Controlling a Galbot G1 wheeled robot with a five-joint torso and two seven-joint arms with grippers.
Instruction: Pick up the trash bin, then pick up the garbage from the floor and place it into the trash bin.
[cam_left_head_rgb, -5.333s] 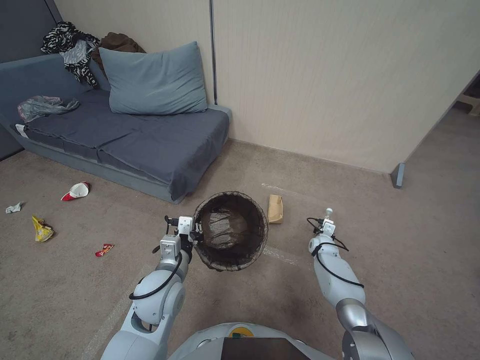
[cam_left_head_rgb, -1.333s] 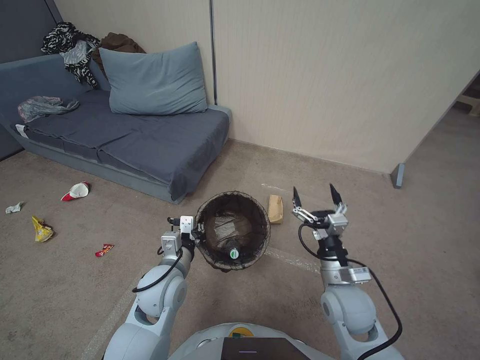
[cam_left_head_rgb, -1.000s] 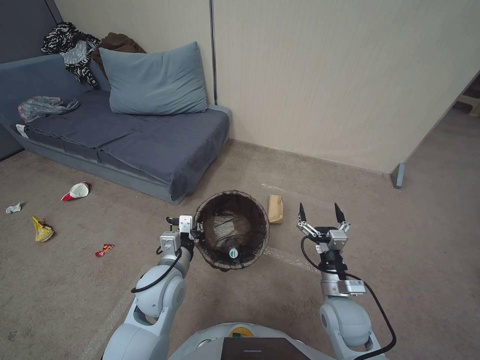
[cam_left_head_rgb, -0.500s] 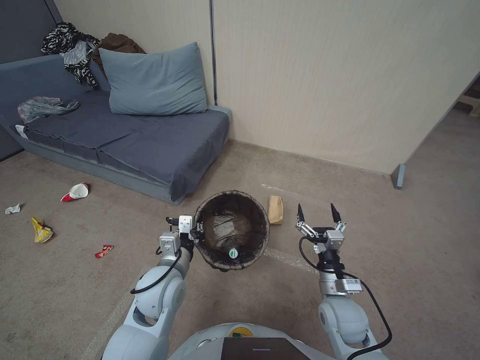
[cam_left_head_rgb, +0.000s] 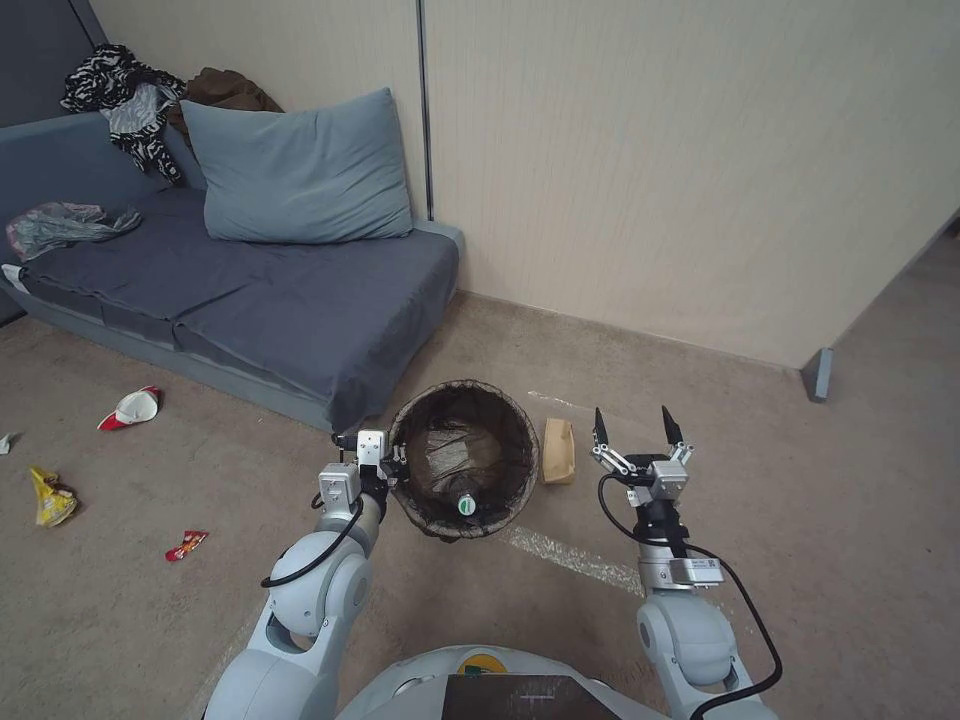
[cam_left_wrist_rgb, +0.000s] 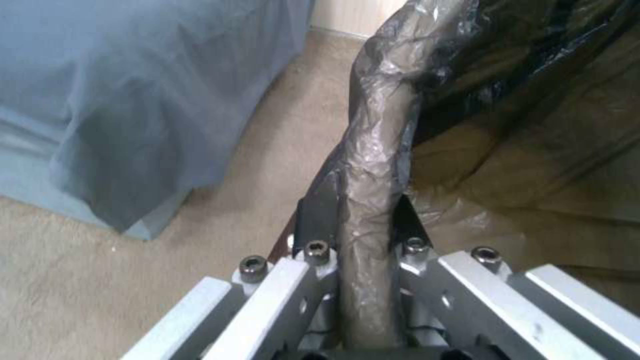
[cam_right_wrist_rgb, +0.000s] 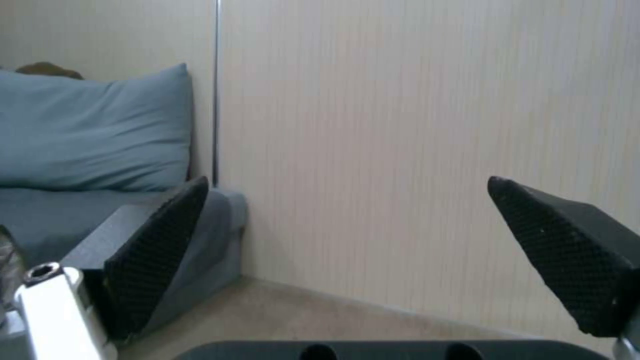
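Observation:
My left gripper (cam_left_head_rgb: 392, 467) is shut on the bag-covered rim of the trash bin (cam_left_head_rgb: 464, 396), holding it off the floor in front of me. In the left wrist view the rim (cam_left_wrist_rgb: 373, 165) stands clamped between the fingers (cam_left_wrist_rgb: 313, 220) of my left gripper (cam_left_wrist_rgb: 360, 222). A clear bottle with a green cap (cam_left_head_rgb: 465, 503) lies inside the bin. My right gripper (cam_left_head_rgb: 635, 428) is open and empty, pointing up to the right of the bin. A brown paper piece (cam_left_head_rgb: 558, 449) lies on the carpet just to the right of the bin. Further left lie a crushed red-and-white cup (cam_left_head_rgb: 128, 407), a yellow wrapper (cam_left_head_rgb: 50, 496) and a red wrapper (cam_left_head_rgb: 186, 544).
A grey-blue sofa (cam_left_head_rgb: 230, 290) with a cushion (cam_left_head_rgb: 295, 170) and piled clothes (cam_left_head_rgb: 125, 100) fills the left. A beige wall (cam_left_head_rgb: 680, 170) runs behind, ending at a corner post (cam_left_head_rgb: 820, 375) on the right. A pale tape strip (cam_left_head_rgb: 570, 558) crosses the carpet.
The room has shifted in the head view, so I have moved a little forward. The bottle went into the bin, and my right gripper rose open beside it.

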